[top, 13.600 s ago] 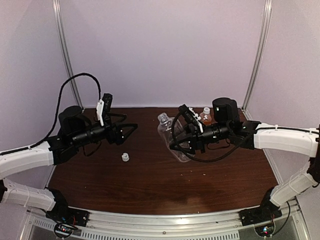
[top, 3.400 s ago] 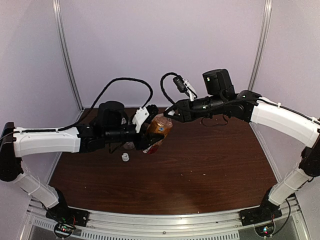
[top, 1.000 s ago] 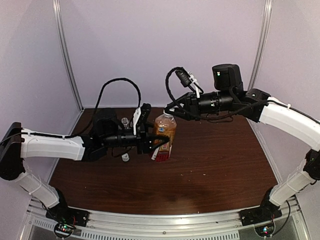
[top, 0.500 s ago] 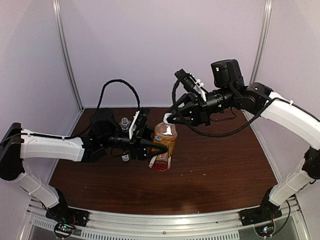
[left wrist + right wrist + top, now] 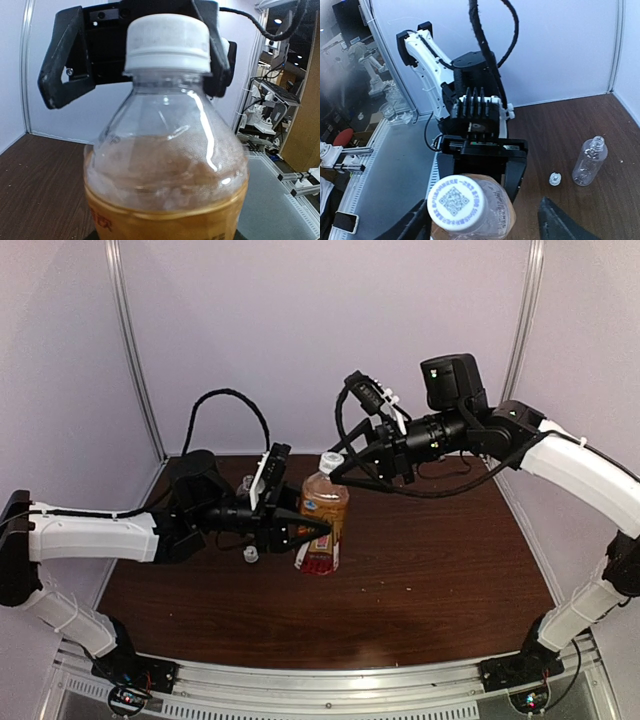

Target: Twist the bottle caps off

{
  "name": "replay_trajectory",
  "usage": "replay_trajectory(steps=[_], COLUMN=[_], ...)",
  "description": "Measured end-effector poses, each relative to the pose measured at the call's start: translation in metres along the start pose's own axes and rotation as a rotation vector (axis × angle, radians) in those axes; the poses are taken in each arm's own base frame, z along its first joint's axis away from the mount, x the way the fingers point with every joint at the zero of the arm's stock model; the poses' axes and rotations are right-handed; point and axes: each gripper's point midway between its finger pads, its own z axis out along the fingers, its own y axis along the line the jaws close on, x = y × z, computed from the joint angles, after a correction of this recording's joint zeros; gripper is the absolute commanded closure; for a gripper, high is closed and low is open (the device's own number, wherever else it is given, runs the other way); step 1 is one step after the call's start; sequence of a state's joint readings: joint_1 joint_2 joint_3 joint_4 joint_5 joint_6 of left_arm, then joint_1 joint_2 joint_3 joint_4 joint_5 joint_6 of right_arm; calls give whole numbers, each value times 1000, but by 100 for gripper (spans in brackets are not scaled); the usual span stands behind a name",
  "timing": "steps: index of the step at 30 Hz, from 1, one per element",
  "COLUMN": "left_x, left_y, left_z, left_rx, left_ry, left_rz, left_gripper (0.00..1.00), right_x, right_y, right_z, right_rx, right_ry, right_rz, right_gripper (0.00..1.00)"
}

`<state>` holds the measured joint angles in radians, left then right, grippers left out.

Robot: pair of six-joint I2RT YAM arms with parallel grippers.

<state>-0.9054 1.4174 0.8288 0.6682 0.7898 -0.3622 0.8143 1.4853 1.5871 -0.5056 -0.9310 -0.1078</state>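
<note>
Straddling cap [image 5: 167, 42] | right fingers [image 5: 65, 65] apart | left fingers [image 5: 300, 525] grip bottle [image 5: 325, 505]

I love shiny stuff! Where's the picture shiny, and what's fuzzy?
Left wrist view: white glare streaks curve down the clear plastic bottle of amber drink; its round white plastic cap looks sharp. Right wrist view: the right gripper's black fingers look blurry.

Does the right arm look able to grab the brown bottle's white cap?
Probably yes: the right gripper is open with a finger either side of the white cap, nothing between, and the left gripper holds the brown bottle.
</note>
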Motion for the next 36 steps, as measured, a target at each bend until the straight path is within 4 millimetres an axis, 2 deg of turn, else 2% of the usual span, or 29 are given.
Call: replay_trajectory(steps=[2, 5, 11, 16, 20, 25, 31, 36], left_x=[-8, -16, -19, -22, -26, -33, -29, -24], left_y=[5, 16, 38, 53, 62, 67, 73, 75], left_z=[-2, -4, -6, -6, -5, -4, -5, -5], left_rx=[-48, -123, -247, -321, -359, -387, -410, -417], left_ry=[-14, -28, -36, -45, -48, -53, -37, -24], left_rz=[13, 19, 7, 6, 14, 31, 36, 30], left_gripper=[76, 77, 76, 76, 76, 76, 76, 77], right_x=[-5, -18, -54, -75, -70, -49, -41, -39], right_y=[-6, -12, -22, -41, -57, -76, -77, -76], right_z=[-3, -13, -31, -40, -33, -14, -7, -7], right_rx=[55, 138, 260, 374, 419, 440, 436, 433], right_ry=[-12, -55, -164, -223, -209, -140, -111, -102], right_rz=[39, 90, 155, 192, 226, 276, 282, 280], right_gripper=[12, 9, 9, 11, 16, 27, 43, 50])
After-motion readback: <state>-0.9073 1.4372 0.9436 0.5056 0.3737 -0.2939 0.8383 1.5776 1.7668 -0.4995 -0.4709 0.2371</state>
